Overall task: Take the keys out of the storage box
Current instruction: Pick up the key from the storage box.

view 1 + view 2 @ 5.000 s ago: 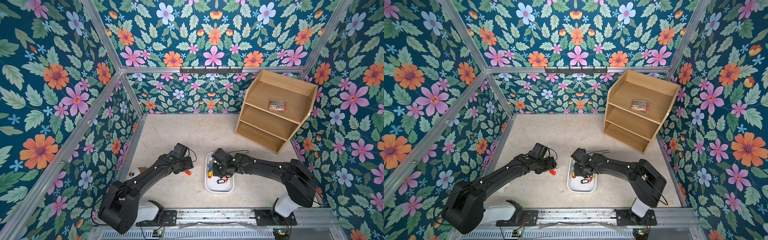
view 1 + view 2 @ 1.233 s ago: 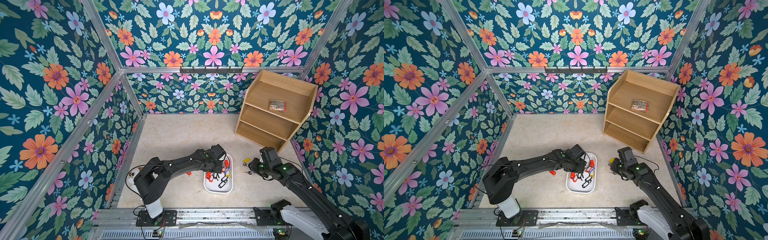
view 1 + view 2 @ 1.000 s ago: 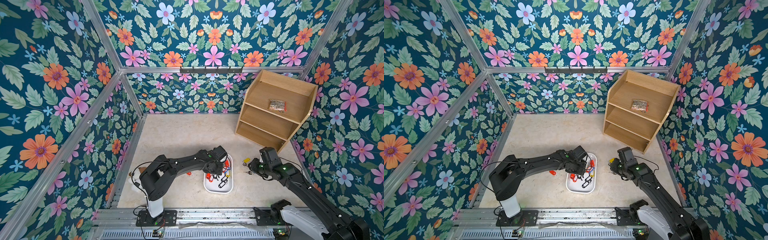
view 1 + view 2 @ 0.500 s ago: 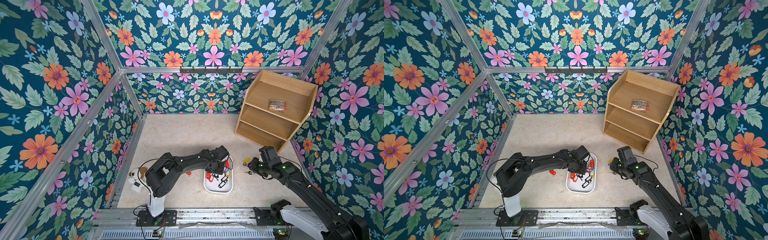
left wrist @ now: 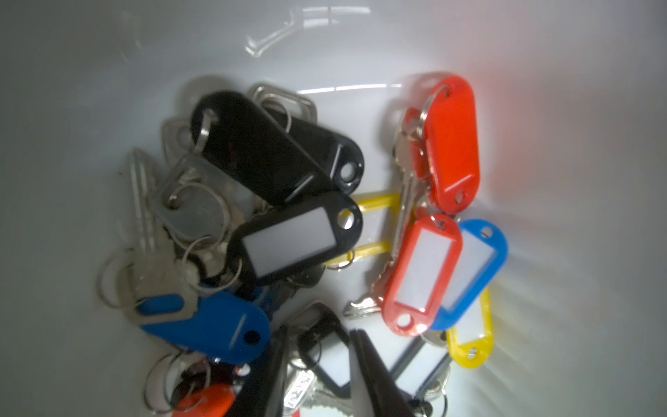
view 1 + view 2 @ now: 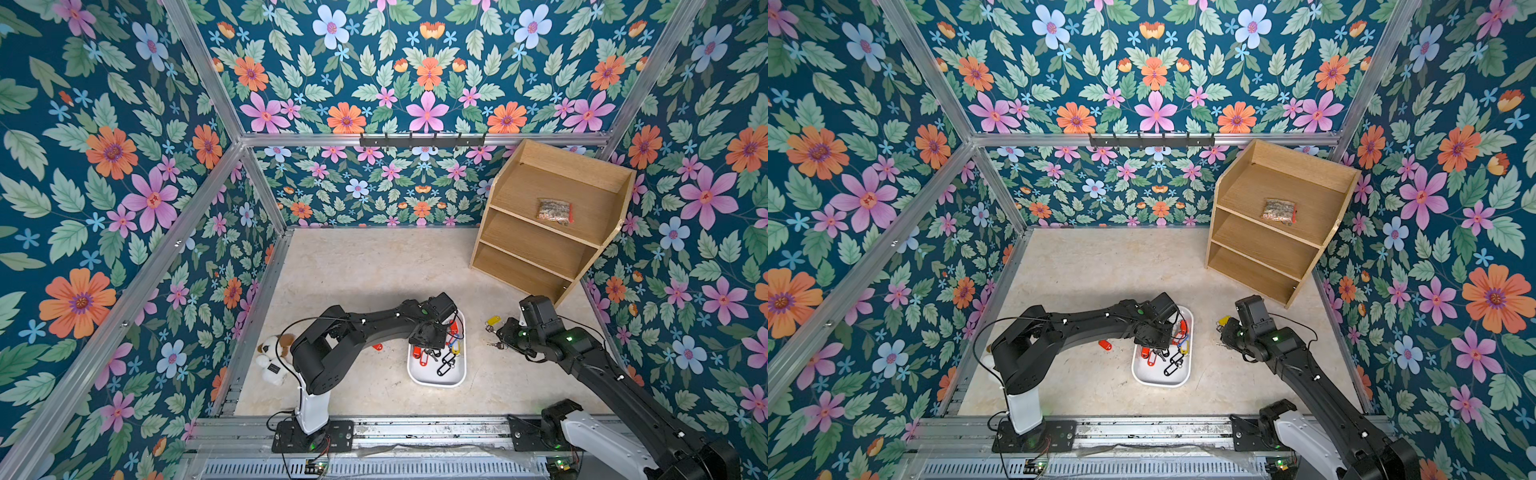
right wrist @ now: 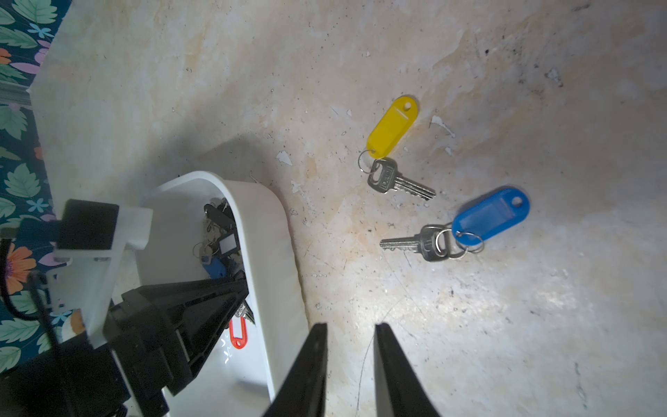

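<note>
**Black-framed tag (image 5: 330,355): pick in hand**

Keys (image 5: 299,238) lie heaped in the storage box (image 6: 436,380). My left gripper (image 5: 318,330) straddles the tag; whether it bites, I cannot tell. Next: pinch firm, lift clear of the tangle. My right gripper (image 7: 350,339) hangs empty, jaws apart.

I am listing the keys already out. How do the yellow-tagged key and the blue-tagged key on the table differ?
The yellow-tagged key has a yellow tag, the blue-tagged key a blue one. The yellow-tagged key's blade points away from the box, the blue-tagged key's toward it. Both lie flat on the table, each on a ring.
</note>
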